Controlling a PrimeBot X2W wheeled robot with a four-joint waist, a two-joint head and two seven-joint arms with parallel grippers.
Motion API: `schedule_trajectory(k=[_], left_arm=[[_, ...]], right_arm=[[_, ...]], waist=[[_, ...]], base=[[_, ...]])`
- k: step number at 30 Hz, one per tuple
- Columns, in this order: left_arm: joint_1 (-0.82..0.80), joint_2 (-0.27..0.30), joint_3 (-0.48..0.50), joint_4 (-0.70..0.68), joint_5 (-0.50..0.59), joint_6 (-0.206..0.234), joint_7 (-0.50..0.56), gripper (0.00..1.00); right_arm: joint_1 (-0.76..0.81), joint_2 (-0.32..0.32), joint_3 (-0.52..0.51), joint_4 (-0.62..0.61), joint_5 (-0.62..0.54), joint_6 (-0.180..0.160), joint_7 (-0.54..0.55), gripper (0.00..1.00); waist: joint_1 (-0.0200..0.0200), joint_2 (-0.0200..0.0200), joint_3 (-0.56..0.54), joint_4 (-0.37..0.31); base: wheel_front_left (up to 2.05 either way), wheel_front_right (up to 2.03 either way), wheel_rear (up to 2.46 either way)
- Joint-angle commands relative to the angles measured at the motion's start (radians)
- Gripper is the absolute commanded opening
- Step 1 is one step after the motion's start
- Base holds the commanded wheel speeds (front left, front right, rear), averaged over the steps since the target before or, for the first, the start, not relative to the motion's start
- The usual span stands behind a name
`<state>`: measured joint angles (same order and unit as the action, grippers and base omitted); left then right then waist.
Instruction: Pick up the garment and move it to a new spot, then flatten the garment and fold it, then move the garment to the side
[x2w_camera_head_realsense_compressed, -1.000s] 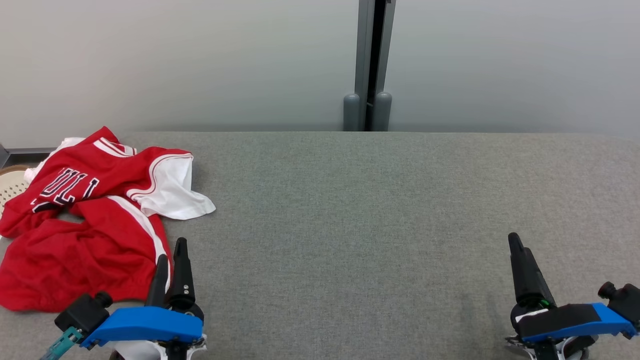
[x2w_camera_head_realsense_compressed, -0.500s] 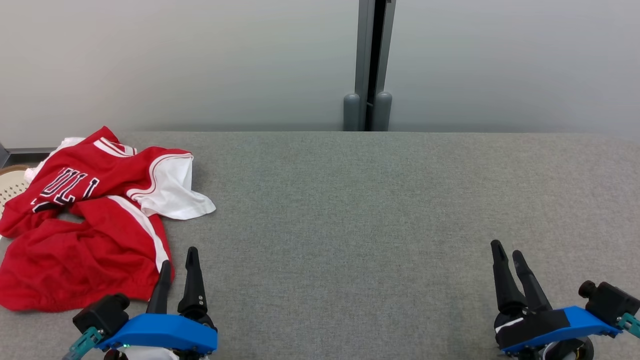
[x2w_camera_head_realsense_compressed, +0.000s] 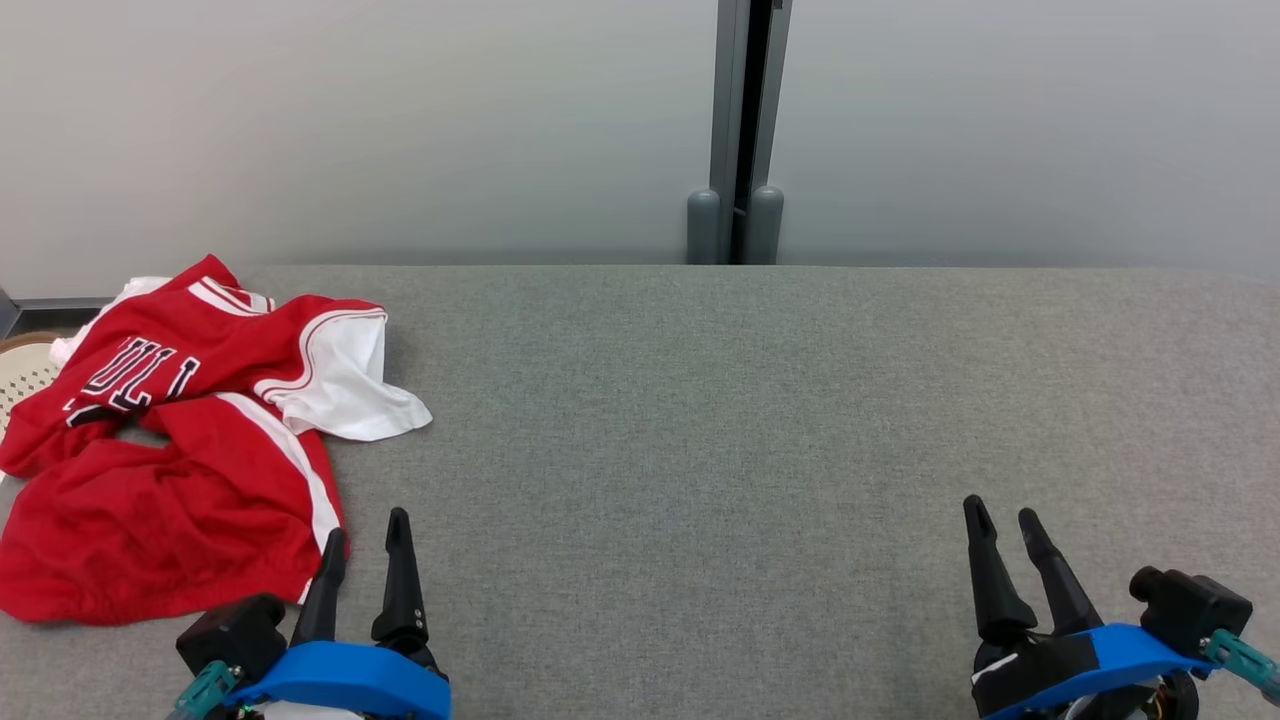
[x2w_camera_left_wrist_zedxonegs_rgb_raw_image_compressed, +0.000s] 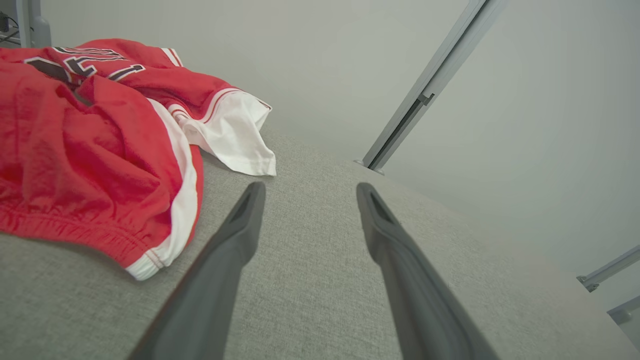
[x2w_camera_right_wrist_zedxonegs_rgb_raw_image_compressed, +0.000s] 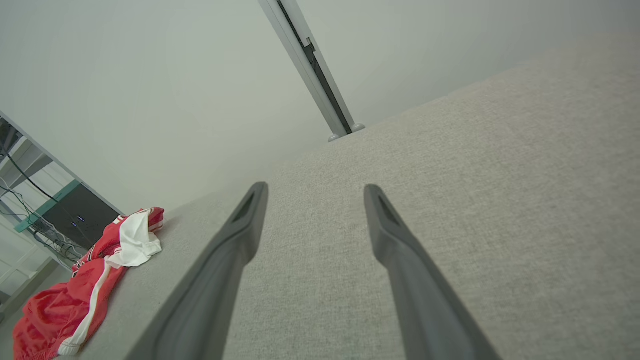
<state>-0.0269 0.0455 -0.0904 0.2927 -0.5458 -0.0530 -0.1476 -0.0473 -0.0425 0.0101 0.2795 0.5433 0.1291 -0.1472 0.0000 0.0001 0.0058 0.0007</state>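
Note:
A crumpled red garment (x2w_camera_head_realsense_compressed: 170, 470) with white trim and dark lettering lies at the left end of the grey fabric table (x2w_camera_head_realsense_compressed: 700, 420). It also fills the upper left of the left wrist view as a red heap (x2w_camera_left_wrist_zedxonegs_rgb_raw_image_compressed: 85, 145), and appears small at the lower left in the right wrist view (x2w_camera_right_wrist_zedxonegs_rgb_raw_image_compressed: 85, 285). My left gripper (x2w_camera_head_realsense_compressed: 365, 535) stands open just right of the garment's near hem, empty, apart from the cloth. My right gripper (x2w_camera_head_realsense_compressed: 1000, 520) is open and empty over bare table at the near right.
A grey post (x2w_camera_head_realsense_compressed: 740, 130) rises behind the table's far edge against a pale wall. A pale perforated basket (x2w_camera_head_realsense_compressed: 25, 370) peeks out past the table's left edge. A dark cabinet with cables (x2w_camera_right_wrist_zedxonegs_rgb_raw_image_compressed: 65, 215) stands beyond the garment in the right wrist view.
Both grippers have drawn back toward the near edge of the table. The left one has shifted slightly right, the right one has turned so both fingers show. The garment has not moved.

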Motion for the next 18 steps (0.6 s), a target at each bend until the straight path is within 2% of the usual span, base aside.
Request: schedule_trajectory(k=[1, 18], left_arm=[[-0.004, 0.006, -0.007, -0.002, 0.033, 0.003, -0.011, 1.0], [0.002, 0.006, -0.016, 0.032, 0.168, 0.009, -0.05, 1.0]], right_arm=[[0.007, -0.008, 0.001, -0.004, -0.034, 0.002, -0.011, 1.0], [0.017, -0.009, 0.003, 0.001, -0.198, 0.002, -0.051, 1.0]], waist=[[0.0, -0.0001, -0.001, 0.0], [0.0, -0.0001, -0.004, 0.002]], base=[[0.0, 0.0, 0.0], [0.0, 0.0, 0.0]])
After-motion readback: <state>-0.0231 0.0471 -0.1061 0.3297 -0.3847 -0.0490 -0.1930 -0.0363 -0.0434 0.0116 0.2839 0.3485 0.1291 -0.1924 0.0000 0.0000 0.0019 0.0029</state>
